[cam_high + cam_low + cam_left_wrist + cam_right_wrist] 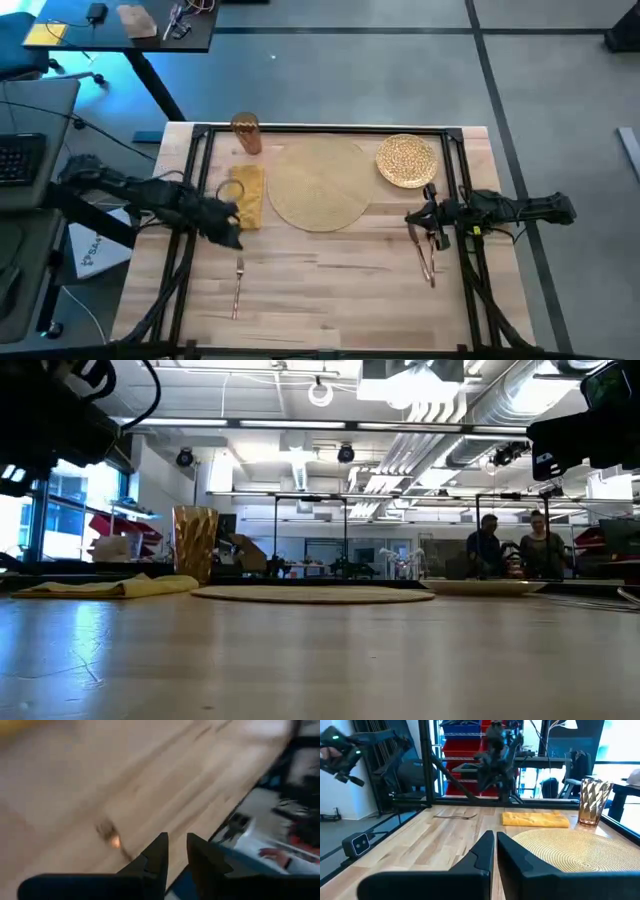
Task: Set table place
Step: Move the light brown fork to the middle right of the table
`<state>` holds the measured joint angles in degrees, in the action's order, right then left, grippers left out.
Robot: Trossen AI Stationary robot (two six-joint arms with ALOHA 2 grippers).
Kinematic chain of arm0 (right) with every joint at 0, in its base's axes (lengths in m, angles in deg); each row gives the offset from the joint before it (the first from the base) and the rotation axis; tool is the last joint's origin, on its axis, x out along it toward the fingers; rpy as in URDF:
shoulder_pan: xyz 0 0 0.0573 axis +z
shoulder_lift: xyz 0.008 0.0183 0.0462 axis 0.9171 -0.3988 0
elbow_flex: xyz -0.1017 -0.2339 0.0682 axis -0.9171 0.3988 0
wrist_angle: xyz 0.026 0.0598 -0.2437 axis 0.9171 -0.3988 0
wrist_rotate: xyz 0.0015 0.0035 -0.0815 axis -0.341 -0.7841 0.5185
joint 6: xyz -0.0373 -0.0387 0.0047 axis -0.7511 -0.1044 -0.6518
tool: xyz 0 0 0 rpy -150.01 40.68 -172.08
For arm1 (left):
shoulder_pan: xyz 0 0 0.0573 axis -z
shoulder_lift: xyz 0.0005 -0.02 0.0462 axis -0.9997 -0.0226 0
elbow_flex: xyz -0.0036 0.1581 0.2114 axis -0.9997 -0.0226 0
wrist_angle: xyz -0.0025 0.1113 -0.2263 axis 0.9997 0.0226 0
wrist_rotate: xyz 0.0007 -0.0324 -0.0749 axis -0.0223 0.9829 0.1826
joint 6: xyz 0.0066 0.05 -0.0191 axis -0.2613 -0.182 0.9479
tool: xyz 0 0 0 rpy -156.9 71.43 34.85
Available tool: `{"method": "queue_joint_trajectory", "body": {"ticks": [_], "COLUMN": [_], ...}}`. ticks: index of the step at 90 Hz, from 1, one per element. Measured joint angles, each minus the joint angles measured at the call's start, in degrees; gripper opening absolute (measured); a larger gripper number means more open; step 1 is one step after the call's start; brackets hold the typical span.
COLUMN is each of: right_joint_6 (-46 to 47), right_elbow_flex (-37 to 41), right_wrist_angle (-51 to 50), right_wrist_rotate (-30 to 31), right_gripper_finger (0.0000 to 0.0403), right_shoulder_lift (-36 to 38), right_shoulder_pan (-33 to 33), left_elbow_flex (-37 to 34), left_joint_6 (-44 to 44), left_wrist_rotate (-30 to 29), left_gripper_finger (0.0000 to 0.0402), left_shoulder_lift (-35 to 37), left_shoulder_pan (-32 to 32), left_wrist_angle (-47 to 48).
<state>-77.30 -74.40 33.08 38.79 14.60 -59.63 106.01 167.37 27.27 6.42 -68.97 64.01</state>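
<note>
high view: on the pale butcher-block bench the round woven placemat lies near the far edge, the ribbed amber cup toward the far left corner, the soft folded yellow napkin touching the mat's left rim, the speckled gold plate at its right. my left fingers sit nearly together beside the napkin, the slim copper fork nearer the front edge. my right fingers are almost closed, holding nothing, above the copper knife and spoon.

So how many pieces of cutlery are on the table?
3, it seems: a fork near the left gripper, and two overlapping pieces under the right gripper; that pair is hard to separate.
</note>
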Motion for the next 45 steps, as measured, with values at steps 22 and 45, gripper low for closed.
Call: {"method": "queue_joint_trajectory", "body": {"ticks": [22,45], "right_joint_6": [0.0,0.0], "right_elbow_flex": [0.0,0.0], "right_wrist_angle": [0.0,0.0], "right_wrist_rotate": [0.0,0.0], "right_gripper_finger": [0.0003,0.0003], "right_shoulder_lift": [0.0,0.0], "right_shoulder_pan": [0.0,0.0], "left_elbow_flex": [0.7,0.7], "left_joint_6": [24.1,33.3], "left_wrist_rotate": [2.8,3.0], "left_gripper_finger": [0.0062,0.0138], "left_shoulder_lift": [-16.3,-27.5], "left_shoulder_pan": [11.7,15.0], "left_wrist_angle": [-6.7,-12.3]}}
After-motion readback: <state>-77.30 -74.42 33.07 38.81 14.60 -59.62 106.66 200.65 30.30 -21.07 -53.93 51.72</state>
